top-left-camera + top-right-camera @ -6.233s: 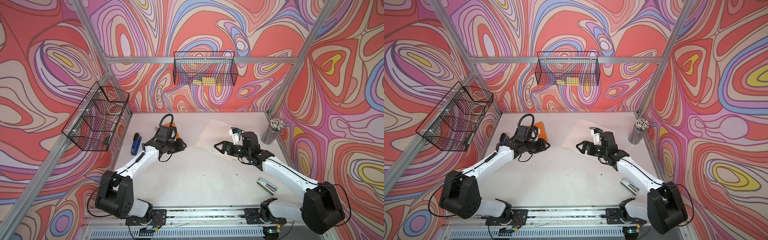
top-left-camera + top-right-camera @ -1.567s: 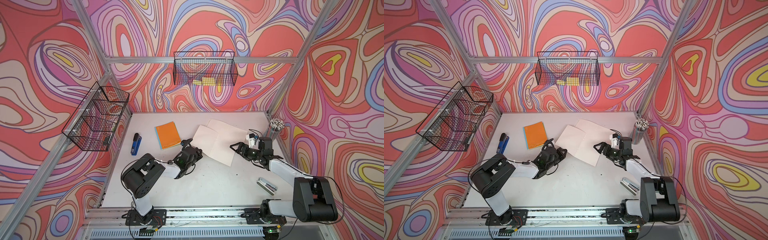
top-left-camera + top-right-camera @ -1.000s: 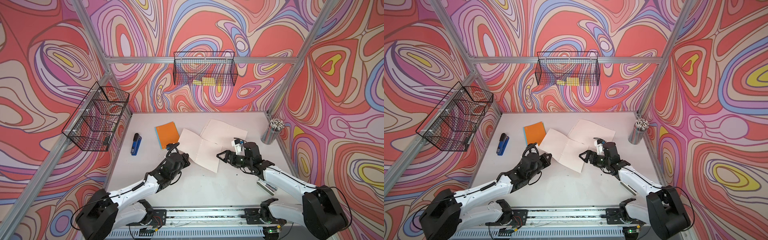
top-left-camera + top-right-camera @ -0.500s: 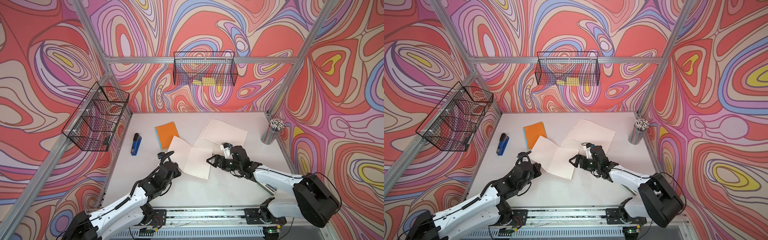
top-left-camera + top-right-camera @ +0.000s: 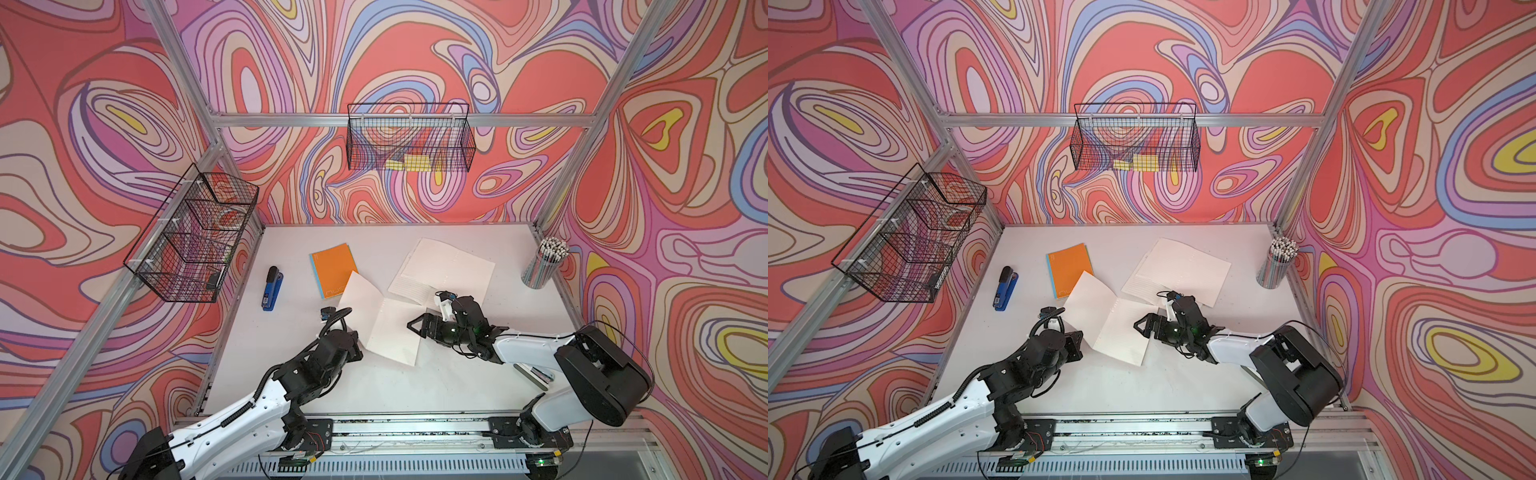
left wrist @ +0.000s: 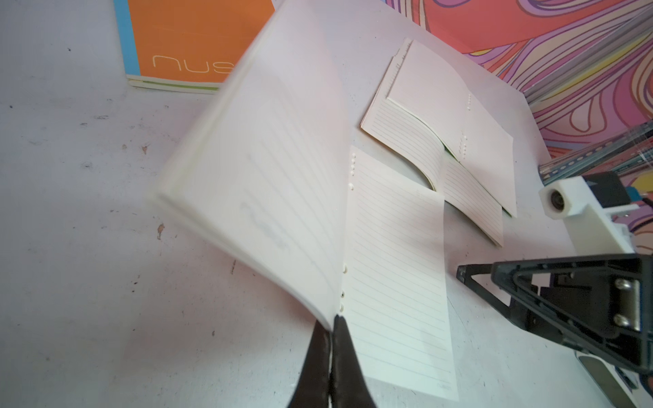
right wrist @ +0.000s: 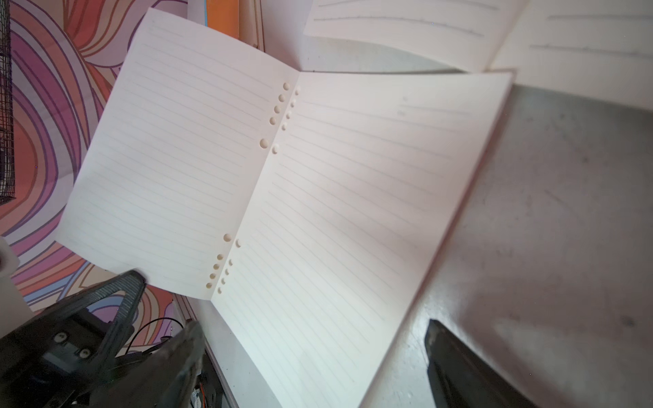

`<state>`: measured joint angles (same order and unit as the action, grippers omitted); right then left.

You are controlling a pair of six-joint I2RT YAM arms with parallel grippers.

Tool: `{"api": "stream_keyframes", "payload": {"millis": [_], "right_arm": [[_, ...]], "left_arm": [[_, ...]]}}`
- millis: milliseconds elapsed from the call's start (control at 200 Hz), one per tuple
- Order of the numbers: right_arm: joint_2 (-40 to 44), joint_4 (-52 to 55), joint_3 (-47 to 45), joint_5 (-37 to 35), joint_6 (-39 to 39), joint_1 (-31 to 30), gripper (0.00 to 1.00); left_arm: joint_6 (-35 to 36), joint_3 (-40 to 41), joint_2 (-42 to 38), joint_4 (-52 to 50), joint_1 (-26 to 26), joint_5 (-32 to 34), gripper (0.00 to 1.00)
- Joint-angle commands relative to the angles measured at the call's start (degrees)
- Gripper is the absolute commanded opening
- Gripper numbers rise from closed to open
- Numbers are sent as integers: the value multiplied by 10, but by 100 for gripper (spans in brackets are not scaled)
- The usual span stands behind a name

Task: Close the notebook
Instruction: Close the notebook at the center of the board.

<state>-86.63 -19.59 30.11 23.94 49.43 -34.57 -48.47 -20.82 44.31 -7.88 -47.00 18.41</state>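
Left wrist view: left gripper (image 6: 332, 330) pinched shut on the raised half of the open notebook (image 6: 395, 265) mid-table, right gripper (image 5: 420, 322) gaping empty beside it; pages look light and floppy, probably best gripped at the outer edge.

Notebook (image 6: 388, 265): lined cream paper, matt, smooth.
Table (image 5: 374, 390): white, matt, scuffed and speckled.
My left gripper (image 6: 332, 319): black plastic fingers, dull.
Orange notebook (image 5: 332, 266): card cover, matt.
Wire basket (image 5: 409, 141): thin black metal.
Stapler (image 5: 272, 287): blue plastic, smooth.
Frame rail (image 5: 282, 119): bare brushed metal.
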Motion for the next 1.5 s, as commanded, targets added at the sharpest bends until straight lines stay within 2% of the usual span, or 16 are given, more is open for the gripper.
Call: {"api": "stream_keyframes", "payload": {"millis": [0,451,706,911,1077,1492], "right_arm": [[-16,-20,10,-7,0,-5,98],[-63,-49,13,1,3,-6,99],[-92,-74,5,3,8,-7,98],[-109,-94,-1,7,14,-7,98],[-109,-94,-4,8,12,-7,99],[-99,-86,-8,7,9,-7,98]], "left_arm": [[37,8,-7,16,-15,15,0],[46,6,-4,3,-42,44,0],[98,8,7,47,-47,-5,0],[123,15,32,86,-48,-44,13],[125,14,49,95,-48,-56,18],[147,23,61,128,-51,-119,25]]}}
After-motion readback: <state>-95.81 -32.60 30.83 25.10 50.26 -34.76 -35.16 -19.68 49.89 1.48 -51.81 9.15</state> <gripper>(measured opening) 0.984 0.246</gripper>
